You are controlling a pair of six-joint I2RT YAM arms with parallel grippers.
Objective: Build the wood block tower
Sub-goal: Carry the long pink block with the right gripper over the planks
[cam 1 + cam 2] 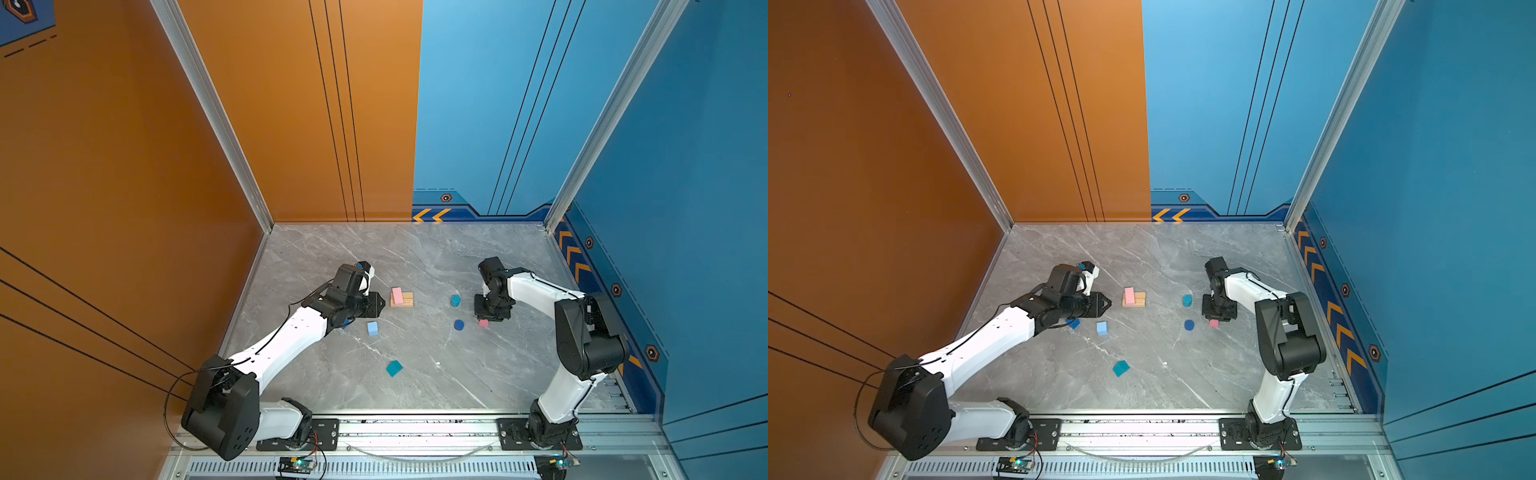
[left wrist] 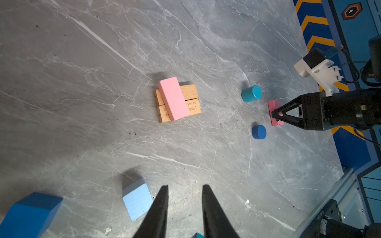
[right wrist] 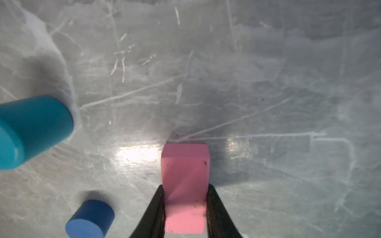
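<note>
**A:** Status on tower?

**B:** Barely started. tan bars (image 2: 190, 91) lie side by side on table (image 1: 415, 257), centre of both top views. top pink bar (image 2: 173, 99) lies across them, skewed.

**A:** Grippers?

**B:** right gripper (image 3: 185, 188) sits right of centre in both top views. Its fingers (image 3: 152, 212) press both long sides of loose pink bar (image 3: 185, 164), so it's gripped. The bar looks down on the table, not lifted. left gripper (image 2: 185, 186) is just left of the stack, jaws parted, nothing between them.

**A:** Other blocks?

**B:** teal cylinder (image 2: 251, 93) and dark-blue cylinder (image 2: 259, 131) stand near the gripped bar on its left in the top views, not touching it. light-blue cube (image 2: 137, 198) and dark-blue cube (image 2: 28, 214) are lower left of the stack, by the left arm. teal cube (image 1: 394, 368) sits alone, lower centre.

**A:** Risks?

**B:** Guessing here:
- The thin fingertips hold smooth painted sides, so the bar could twist or slip on the lift.
- The path to the stack runs past both cylinders, and a low carry could clip them.
- The top bar is crooked, so setting the second one beside it could shove it off the tan bars.
- The left gripper is parked close to the stack, so the arms may crowd each other.
</note>
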